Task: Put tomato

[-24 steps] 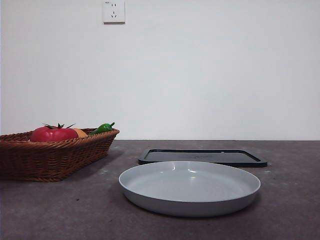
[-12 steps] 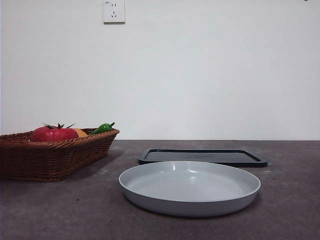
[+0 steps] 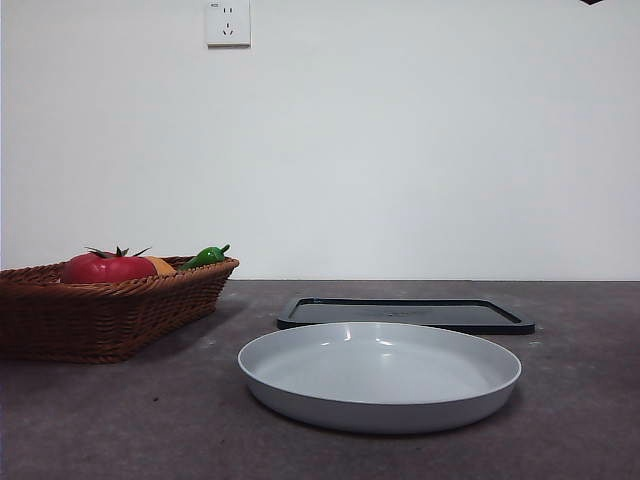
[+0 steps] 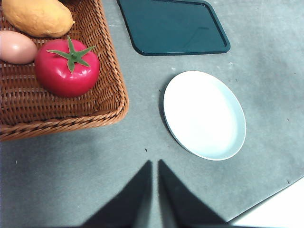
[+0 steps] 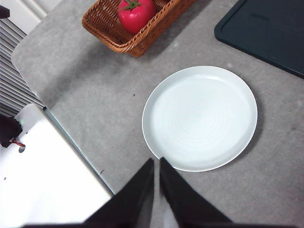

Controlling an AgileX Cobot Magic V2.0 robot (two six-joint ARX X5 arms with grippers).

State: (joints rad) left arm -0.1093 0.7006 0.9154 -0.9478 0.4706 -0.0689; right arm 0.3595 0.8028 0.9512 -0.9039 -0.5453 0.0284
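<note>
Tomato (image 4: 67, 71) is what I'm after, and I see it sitting in the wicker basket (image 4: 111, 95), close to the basket's corner nearest the plate (image 4: 204, 114). It sits upright, its green stem pointing up, glossy red skin catching the light. Beside it in the basket, from my left wrist camera, I see a pale egg (image 4: 16, 47) just beside the tomato and a yellowish-orange lumpy fruit (image 4: 38, 16) further back. On the front camera the tomato (image 3: 105, 268) shows just above the basket's rim (image 3: 120, 290), with an orange fruit (image 3: 160, 264) and a green pepper (image 3: 205, 256) behind it.

My left end effector (image 4: 154, 164) hangs above the bare grey worktop (image 4: 71, 180), between the basket and the plate, its two black jaws pressed nearly together with only a thin slit between them, gripping nothing. It is well apart from the tomato.

My right end effector (image 5: 156, 161) hovers over the near edge of the pale plate (image 5: 199, 118), its jaws likewise closed to a narrow slit and empty. From that camera the tomato (image 5: 136, 13) sits far off in the basket (image 5: 142, 40).

A dark flat tray (image 3: 405, 313) lies on the worktop behind the plate (image 3: 380, 375), apart from the basket. On the front camera only a small black tip (image 3: 592, 2) pokes in at the top right corner; I can't tell which arm it belongs to. A wall socket (image 3: 228, 22) sits high on the white wall.
</note>
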